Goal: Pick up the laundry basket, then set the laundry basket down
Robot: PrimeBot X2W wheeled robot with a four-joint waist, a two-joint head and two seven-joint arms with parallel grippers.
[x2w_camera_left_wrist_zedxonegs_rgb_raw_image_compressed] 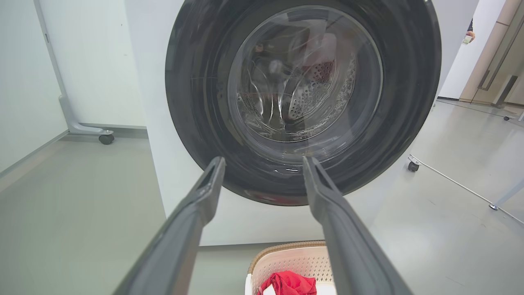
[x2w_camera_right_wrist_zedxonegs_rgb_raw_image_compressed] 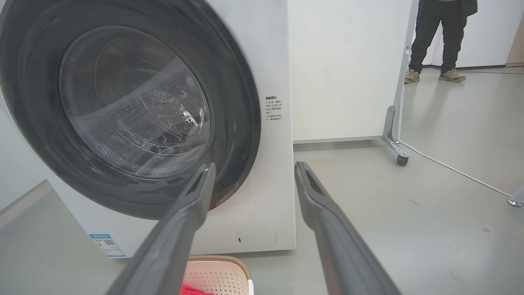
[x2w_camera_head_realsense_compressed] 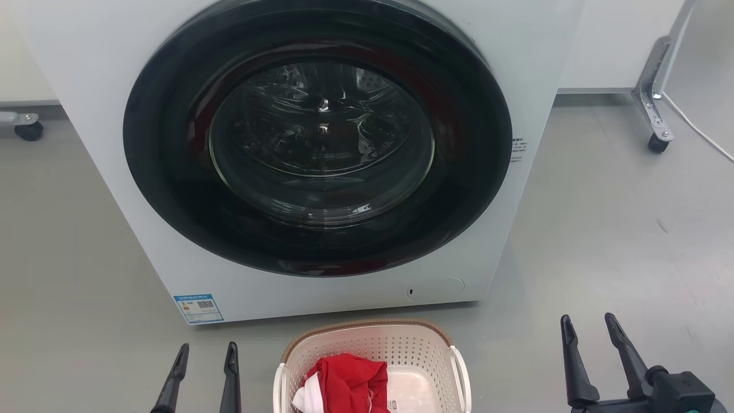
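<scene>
**While both end effectors stand open, one laundry basket (x2w_camera_head_realsense_compressed: 401, 350) sits on the floor**

As the head view looks down, one white washing machine (x2w_camera_head_realsense_compressed: 318, 137) takes up most of the far side. Its single round dark door is shut, and the steel drum shows through the glass. The grey floor (x2w_camera_head_realsense_compressed: 602, 229) spreads out to the left, right and near side of it. Behind the machine stand pale wall panels on metal feet, and two casters show: one far left (x2w_camera_head_realsense_compressed: 28, 131) and one far right (x2w_camera_head_realsense_compressed: 658, 143). In the right wrist view one person (x2w_camera_right_wrist_zedxonegs_rgb_raw_image_compressed: 438, 37) stands far off to the right, cut off above the waist.

The laundry basket rests on the floor just near of the machine's front, about centred on it and cut off by the near edge of the head view. Its two white loop handles show, one on each side. Inside lie one red garment (x2w_camera_head_realsense_compressed: 350, 381) and one small piece of white cloth (x2w_camera_head_realsense_compressed: 307, 398) at the garment's left.

The left end effector (x2w_camera_head_realsense_compressed: 207, 347) is just left of the basket. The right end effector (x2w_camera_head_realsense_compressed: 588, 318) is well apart from it on the right. Each has two dark fingers spread apart with nothing between them, and neither touches the basket.

One blue sticker (x2w_camera_head_realsense_compressed: 198, 308) sits at the machine's near-left corner.
</scene>
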